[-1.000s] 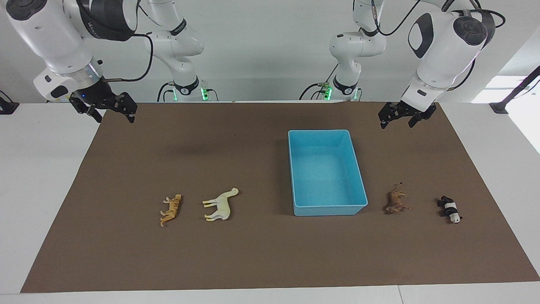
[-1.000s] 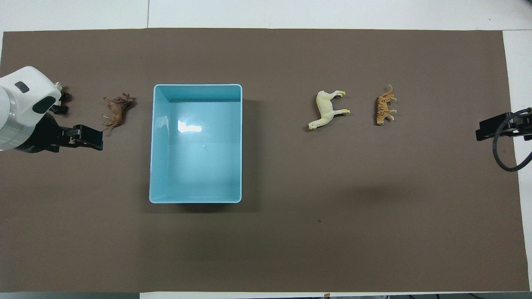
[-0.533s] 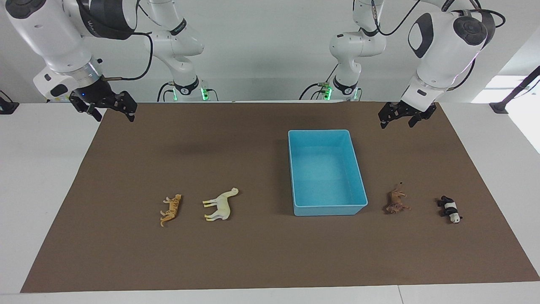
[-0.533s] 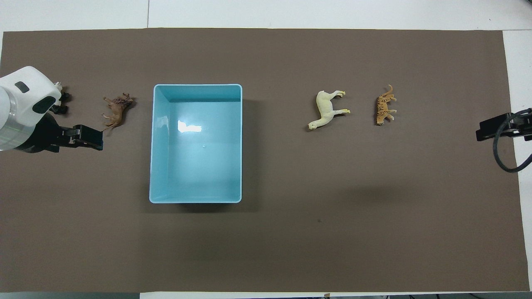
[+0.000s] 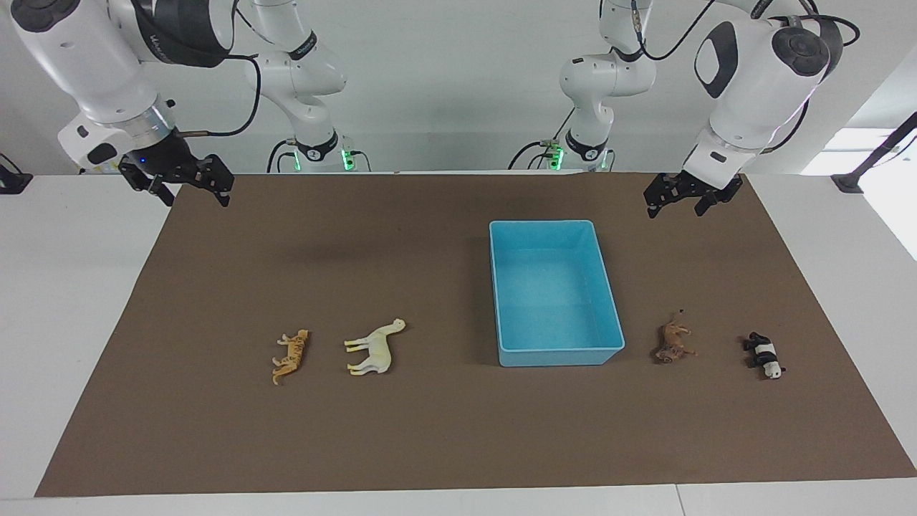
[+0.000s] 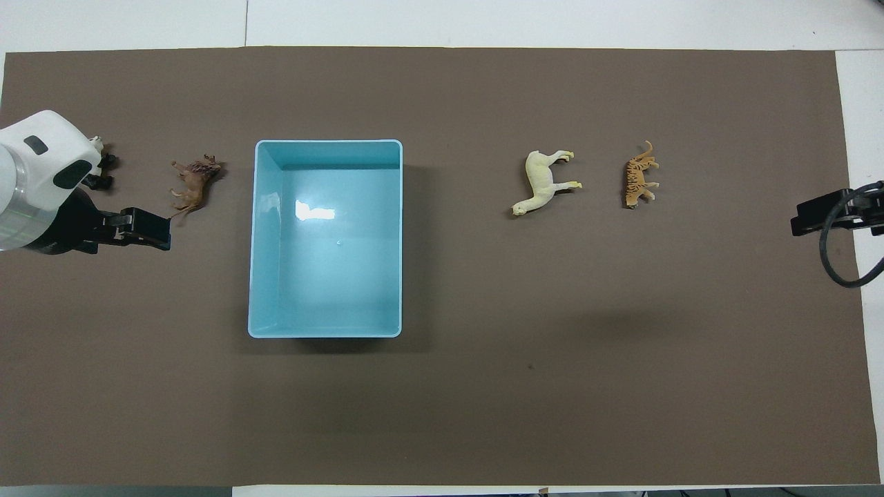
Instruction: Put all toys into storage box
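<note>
I am holding my left gripper (image 5: pixel 680 200) up over the brown mat (image 5: pixel 444 430), its jaws spread wide and pinching nothing. The storage box (image 5: pixel 609 301), a light blue tray, is sitting on the mat just beside the spot under these jaws, toward my right arm's end, and it is holding nothing. The brown lion (image 5: pixel 672 343) and the black-and-white panda (image 5: pixel 764 355) are lying on the mat well apart from my left jaws and farther from my bases than the spot they are hanging over, the lion between the box and the panda. In the overhead view my left wrist is covering most of the panda.

I am holding my right gripper (image 5: pixel 188 188) up over the mat's edge at my right arm's end, jaws also spread and carrying nothing. The orange tiger (image 5: pixel 289 355) and the cream-white horse (image 5: pixel 375 347) are lying well apart from these jaws, the horse between the tiger and the box. All four toys are lying outside the box.
</note>
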Controlling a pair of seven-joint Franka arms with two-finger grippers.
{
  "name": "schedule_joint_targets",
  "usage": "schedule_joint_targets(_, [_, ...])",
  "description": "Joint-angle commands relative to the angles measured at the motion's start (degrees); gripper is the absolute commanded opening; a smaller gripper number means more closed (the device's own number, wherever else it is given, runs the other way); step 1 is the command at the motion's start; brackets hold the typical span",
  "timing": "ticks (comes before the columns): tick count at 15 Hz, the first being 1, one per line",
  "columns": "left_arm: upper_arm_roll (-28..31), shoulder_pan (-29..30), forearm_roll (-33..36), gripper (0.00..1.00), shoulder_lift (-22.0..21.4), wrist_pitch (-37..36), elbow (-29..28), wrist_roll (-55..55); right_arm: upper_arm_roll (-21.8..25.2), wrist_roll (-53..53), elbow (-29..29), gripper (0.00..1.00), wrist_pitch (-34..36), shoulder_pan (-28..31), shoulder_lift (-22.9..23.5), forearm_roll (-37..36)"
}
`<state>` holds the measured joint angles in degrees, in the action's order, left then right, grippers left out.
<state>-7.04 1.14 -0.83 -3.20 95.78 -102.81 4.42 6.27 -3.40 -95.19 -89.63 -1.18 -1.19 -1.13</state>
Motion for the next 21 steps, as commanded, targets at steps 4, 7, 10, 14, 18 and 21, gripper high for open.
schedule_joint_targets(4, [-0.17, 2.10, -0.66, 1.00, -0.85, 9.94, -2.74, 4.28, 0.24, 0.58, -0.97, 1.00, 2.78, 0.92, -2.67, 0.69])
schedule_joint_targets(7, [-0.17, 2.28, 3.28, 1.00, 4.50, 15.90, -3.79, 3.05, 0.76, 0.58, -1.49, 1.00, 1.32, 2.33, -3.29, 0.87])
schedule_joint_targets(10, [-0.17, 3.59, 4.96, 1.00, 9.86, 27.05, -6.51, 2.87, 0.59, 0.93, -2.89, 1.00, -3.97, 1.54, -2.59, 1.13])
schedule_joint_targets(14, [-0.17, 6.67, 8.04, 1.00, 16.63, 37.63, -7.84, -0.37, 0.06, 2.33, -4.83, 1.00, -10.55, -2.23, 1.44, 1.13])
schedule_joint_targets(18, [-0.17, 5.89, 8.13, 1.00, 21.39, 41.15, -7.84, -1.43, 0.06, 10.06, -4.83, 1.00, -22.05, -9.08, 9.96, 3.76])
schedule_joint_targets(21, [-0.26, 5.89, 8.22, 1.00, 21.92, 41.24, -8.37, -1.52, 0.06, 12.01, -4.75, 1.00, -30.67, -13.13, 15.85, 5.86])
